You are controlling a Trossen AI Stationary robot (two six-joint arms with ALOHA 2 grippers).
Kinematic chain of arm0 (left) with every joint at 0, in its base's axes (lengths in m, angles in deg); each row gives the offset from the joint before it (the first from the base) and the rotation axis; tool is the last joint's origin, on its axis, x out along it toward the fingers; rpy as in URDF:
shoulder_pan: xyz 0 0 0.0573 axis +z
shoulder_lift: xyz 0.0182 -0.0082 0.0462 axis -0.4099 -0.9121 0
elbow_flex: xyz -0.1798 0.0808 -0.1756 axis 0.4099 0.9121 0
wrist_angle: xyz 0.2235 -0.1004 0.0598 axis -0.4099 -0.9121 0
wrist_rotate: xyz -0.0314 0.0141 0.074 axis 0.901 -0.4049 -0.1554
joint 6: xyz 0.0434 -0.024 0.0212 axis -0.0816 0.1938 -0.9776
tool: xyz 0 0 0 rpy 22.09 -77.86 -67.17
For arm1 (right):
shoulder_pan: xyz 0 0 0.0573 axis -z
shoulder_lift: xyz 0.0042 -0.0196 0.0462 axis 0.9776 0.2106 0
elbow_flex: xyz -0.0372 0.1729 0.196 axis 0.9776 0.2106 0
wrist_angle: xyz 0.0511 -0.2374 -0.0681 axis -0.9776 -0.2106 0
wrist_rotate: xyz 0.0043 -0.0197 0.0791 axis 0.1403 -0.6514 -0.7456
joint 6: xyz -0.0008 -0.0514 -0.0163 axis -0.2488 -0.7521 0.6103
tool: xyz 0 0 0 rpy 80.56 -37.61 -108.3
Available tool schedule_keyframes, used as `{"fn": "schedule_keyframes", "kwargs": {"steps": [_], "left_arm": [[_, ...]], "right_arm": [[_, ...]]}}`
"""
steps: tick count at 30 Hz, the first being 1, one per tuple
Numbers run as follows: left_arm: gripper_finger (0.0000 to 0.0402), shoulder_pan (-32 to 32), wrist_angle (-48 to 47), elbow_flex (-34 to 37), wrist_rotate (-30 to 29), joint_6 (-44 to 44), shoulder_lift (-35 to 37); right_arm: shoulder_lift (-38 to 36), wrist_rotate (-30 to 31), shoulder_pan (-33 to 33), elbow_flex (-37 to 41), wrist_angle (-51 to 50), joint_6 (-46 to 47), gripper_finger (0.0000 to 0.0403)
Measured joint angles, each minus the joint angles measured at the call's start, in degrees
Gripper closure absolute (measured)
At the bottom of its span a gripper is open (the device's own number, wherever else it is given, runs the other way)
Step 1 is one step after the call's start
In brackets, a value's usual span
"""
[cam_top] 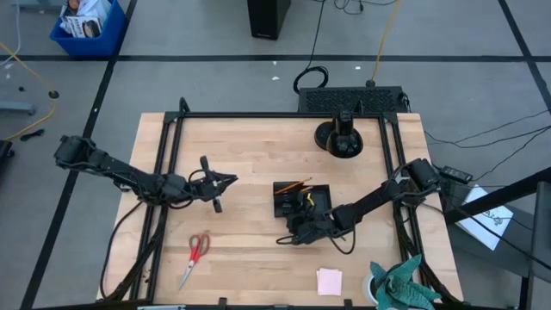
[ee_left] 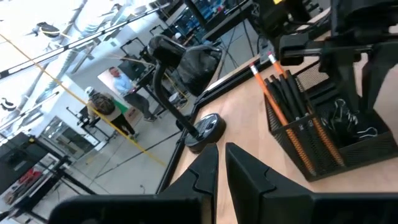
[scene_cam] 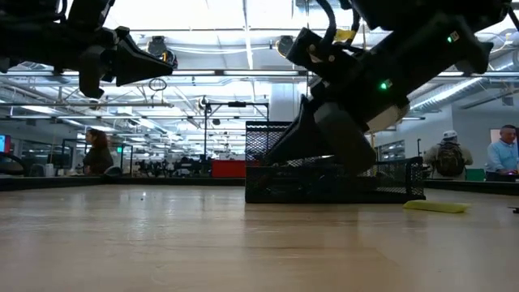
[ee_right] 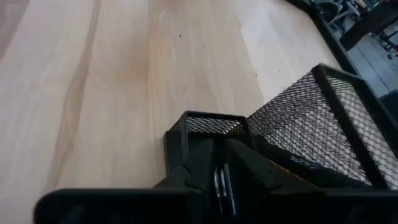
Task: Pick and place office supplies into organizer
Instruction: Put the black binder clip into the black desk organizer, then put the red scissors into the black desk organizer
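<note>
Right gripper [cam_top: 297,234]: down at the near left corner of the mesh organizer [cam_top: 303,200], over its small low corner box. Fingers close together with something thin and shiny between them in the right wrist view; cannot tell if held or let go.
Left gripper [cam_top: 225,180]: up in the air, left of the organizer, well apart from it. Fingers narrow, almost together, nothing between them.
Organizer: black wire mesh, in the middle of the wooden table [cam_top: 250,146], just past the right gripper.
Already inside: orange pencils [ee_left: 281,109] and black pens [ee_left: 291,99] standing up and leaning, binder clips [ee_left: 345,118] lying in a low box.
Scissors [cam_top: 195,256]: red handles, flat on the table near the front edge, well apart from the organizer. Long way runs from near left to far right, handles at the far end, blades toward the front edge.
Sticky-note pad [cam_top: 329,281]: pink, flat near the front edge, in front of the organizer and a bit right.
Yellow-green piece [scene_cam: 436,206]: flat on the table beside the organizer in the low view.
Nearer arm: left for the scissors, which lie in front of the left gripper; right for the pad, which lies just in front of the right gripper.
Likely next: right gripper lifts clear of the corner box first.
</note>
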Motion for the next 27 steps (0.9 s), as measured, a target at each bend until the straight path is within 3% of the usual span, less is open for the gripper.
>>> {"fn": "schedule_keyframes", "kwargs": {"steps": [9, 14, 18, 21, 24, 27], "left_arm": [[0.0364, -1.78, 0.29, 0.00, -1.02, -0.74, 0.00], [0.0364, -1.86, -0.35, 0.00, -2.19, -0.88, 0.01], [0.0364, -1.86, -1.01, 0.00, -4.81, -1.16, 0.00], [0.0364, -1.80, -0.23, 0.02, -9.58, 0.66, 0.00], [0.0364, -0.92, 3.55, 0.02, -14.11, 1.36, 0.02], [0.0364, -0.29, 4.98, 0.02, -14.92, 0.82, 0.02]], "right_arm": [[-4.80, -0.15, -0.70, 0.01, -0.86, 0.75, 0.0301], [-12.19, 1.54, -4.79, -4.22, -10.40, 0.55, 0.0288], [-18.23, -4.42, -8.39, -5.10, -14.27, -0.19, 0.0312], [-21.57, -4.64, -9.88, -1.27, -14.08, -0.48, 0.0354], [-25.12, -5.30, -10.12, 5.62, -6.13, -3.48, 0.0394], [-29.48, -11.94, -7.43, 16.11, 6.05, -4.47, 0.0395]]}}
